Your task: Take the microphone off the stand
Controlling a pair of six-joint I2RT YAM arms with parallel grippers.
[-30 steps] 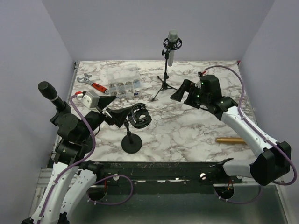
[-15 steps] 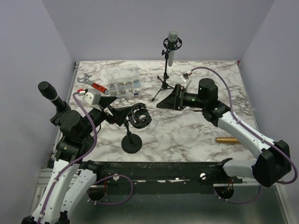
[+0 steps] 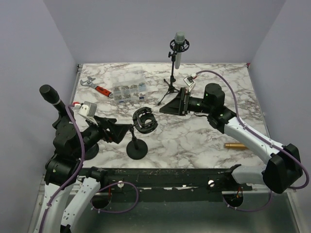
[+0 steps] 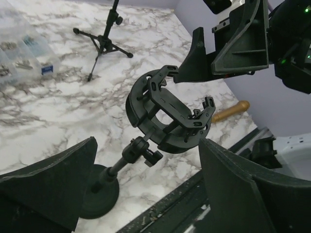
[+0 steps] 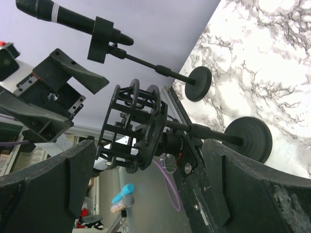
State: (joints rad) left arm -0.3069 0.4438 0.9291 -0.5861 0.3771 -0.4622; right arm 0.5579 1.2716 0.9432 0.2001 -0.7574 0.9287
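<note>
An empty black shock mount point(image 3: 145, 121) sits tilted on a round-base desk stand point(image 3: 137, 149) at the table's middle; it also shows in the left wrist view point(image 4: 170, 114) and the right wrist view point(image 5: 133, 128). My left gripper point(image 3: 120, 131) point(image 4: 146, 150) is open and empty, just left of the stand's rod. My right gripper point(image 3: 171, 106) point(image 5: 148, 160) is open and empty, to the right of the mount. A silver microphone point(image 3: 180, 47) stands in a mount on a tripod stand point(image 3: 170, 90) at the back. A black microphone point(image 3: 51, 97) point(image 5: 58, 17) sits clipped on another round-base stand at far left.
A brass-coloured cylinder point(image 3: 239, 145) lies on the table at the right. A clear parts organiser point(image 3: 129, 86) and a red-handled wrench point(image 3: 95, 86) lie at the back left. The table's front rail point(image 3: 170, 174) runs near the stand's base.
My left gripper has drawn back left and lower, away from the shock mount. My right gripper has swung left from the back right toward the mount. The mount stays empty.
</note>
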